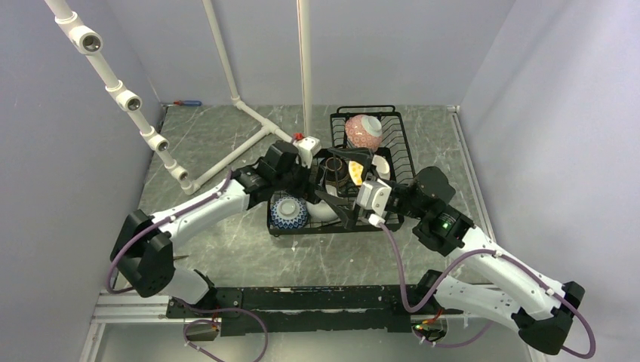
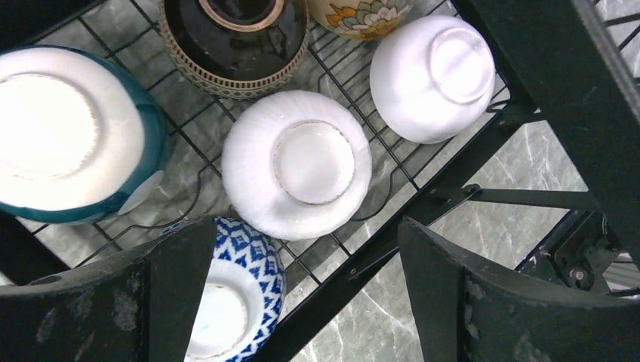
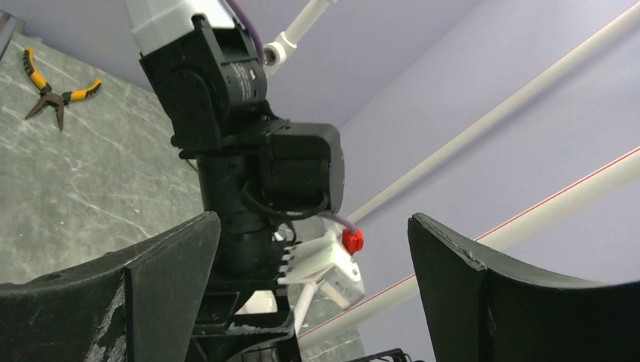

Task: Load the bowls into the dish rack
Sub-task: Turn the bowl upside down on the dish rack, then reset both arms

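Resting upside down on the wires of the dish rack (image 1: 402, 143), foot ring uppermost, the white ribbed bowl (image 2: 298, 162) is seen straight below the left fingers (image 2: 98, 302), in line with the gap between them and just ahead of their tips. Being round, it offers no long axis, so any approach angle is judged to serve equally. Around it on the lower tray are set the plain white bowl (image 2: 434, 75), the dark brown bowl (image 2: 234, 41), the teal-and-white bowl (image 2: 72, 136) and the blue-patterned bowl (image 2: 234, 302), the last partly hidden under the left finger. The pink-patterned bowl (image 1: 364, 130) is held by the raised basket. The left fingers are spread wide and nothing is held in them. The right fingers (image 3: 151, 302) are likewise spread wide and empty, and are turned upward toward the left arm's wrist (image 3: 226, 113), away from the bowls. The left arm is therefore judged the nearer. Every bowl that is seen lies within the rack, so loading is judged nearly or fully done.
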### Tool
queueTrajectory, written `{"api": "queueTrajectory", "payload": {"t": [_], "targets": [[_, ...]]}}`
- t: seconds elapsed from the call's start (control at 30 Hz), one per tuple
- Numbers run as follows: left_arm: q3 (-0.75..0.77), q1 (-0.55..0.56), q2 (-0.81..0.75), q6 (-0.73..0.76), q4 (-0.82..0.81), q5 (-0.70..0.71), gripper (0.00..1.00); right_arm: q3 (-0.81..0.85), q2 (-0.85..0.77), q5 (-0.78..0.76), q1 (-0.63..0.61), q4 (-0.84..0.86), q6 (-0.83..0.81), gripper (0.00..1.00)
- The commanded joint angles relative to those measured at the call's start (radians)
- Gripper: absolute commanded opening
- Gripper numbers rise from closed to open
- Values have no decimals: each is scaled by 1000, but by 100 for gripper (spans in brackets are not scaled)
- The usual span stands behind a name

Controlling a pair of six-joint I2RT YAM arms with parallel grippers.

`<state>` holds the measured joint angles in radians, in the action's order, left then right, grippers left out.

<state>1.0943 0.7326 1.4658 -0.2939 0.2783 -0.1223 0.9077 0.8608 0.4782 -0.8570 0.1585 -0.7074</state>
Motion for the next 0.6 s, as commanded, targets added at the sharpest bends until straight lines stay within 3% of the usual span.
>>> {"api": "queueTrajectory", "payload": {"t": [0.0, 0.17, 0.33, 0.57], "targets": [[47, -49, -55, 23, 37, -10, 95, 63, 28, 6, 2, -26, 50, 100], [32, -153, -121, 8, 7, -128, 95, 154, 90, 38, 41, -96, 120, 100], [11, -244, -192, 25, -5, -210, 95, 187, 126, 107, 185, -62, 268, 100], [-66, -479, -272, -12, -78, -424, 95, 132, 124, 76, 410, 91, 520, 100]]}}
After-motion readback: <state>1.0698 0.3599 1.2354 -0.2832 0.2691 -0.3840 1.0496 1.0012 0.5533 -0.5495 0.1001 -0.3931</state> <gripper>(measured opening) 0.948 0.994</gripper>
